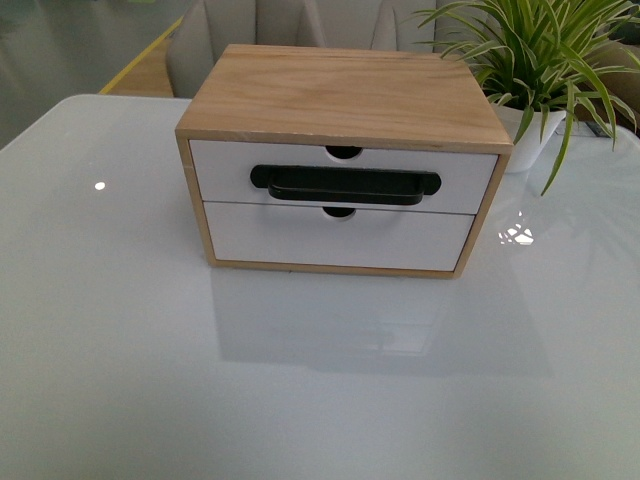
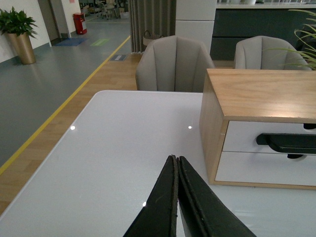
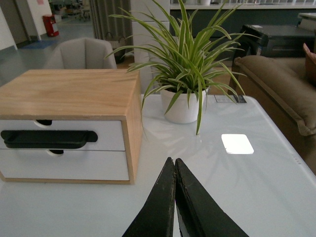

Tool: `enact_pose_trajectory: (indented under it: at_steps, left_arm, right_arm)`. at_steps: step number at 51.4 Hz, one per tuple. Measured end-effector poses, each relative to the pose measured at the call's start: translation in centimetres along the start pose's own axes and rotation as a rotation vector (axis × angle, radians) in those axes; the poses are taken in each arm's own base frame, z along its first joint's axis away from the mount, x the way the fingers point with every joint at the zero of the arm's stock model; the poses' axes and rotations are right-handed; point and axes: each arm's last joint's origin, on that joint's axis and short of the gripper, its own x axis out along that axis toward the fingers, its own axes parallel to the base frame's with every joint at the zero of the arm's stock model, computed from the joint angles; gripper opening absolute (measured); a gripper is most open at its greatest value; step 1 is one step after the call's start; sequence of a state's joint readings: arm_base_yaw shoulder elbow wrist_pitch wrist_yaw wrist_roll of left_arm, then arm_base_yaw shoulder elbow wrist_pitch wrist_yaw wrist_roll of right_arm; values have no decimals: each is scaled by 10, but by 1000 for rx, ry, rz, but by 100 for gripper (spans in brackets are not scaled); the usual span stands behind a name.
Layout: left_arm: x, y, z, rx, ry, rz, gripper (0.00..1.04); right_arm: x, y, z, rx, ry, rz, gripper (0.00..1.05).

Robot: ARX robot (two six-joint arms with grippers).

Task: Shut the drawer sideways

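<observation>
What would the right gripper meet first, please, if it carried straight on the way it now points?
Probably the potted plant: the shut right gripper points across bare white table toward its white pot, passing beside the wooden cabinet. Depth is unclear.

Left gripper (image 2: 176,163) fingers pressed together, nothing between them, over white table (image 2: 113,148). Wooden cabinet (image 2: 256,94) well apart from it; drawer (image 2: 247,137) with black bar handle (image 2: 289,142) flush. Grey chairs (image 2: 170,64) behind
</observation>
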State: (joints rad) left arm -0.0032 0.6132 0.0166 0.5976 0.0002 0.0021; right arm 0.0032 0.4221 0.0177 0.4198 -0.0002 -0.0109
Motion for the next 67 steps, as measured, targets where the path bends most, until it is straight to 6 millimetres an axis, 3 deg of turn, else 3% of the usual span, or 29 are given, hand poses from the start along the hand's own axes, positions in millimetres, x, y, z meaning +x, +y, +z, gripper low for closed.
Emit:
enact_pose_trajectory:
  at_steps: [31, 36, 55, 63, 67]
  left_arm:
    - [-23, 0, 5, 0, -16, 0, 2]
    - [-26, 0, 4, 0, -15, 0, 2]
    - [-40, 0, 1, 0, -10, 0, 2]
    - [-40, 0, 1, 0, -10, 0, 27]
    - [-40, 0, 1, 1, -10, 0, 14]
  right_arm:
    - [-17, 0, 0, 0, -3, 0, 2]
    - [-27, 0, -2, 0, 7, 0, 2]
    - [-28, 0, -2, 0, 2, -1, 2]
    - [-28, 0, -2, 0, 2, -1, 2]
    - [-28, 0, -2, 0, 2, -1, 2]
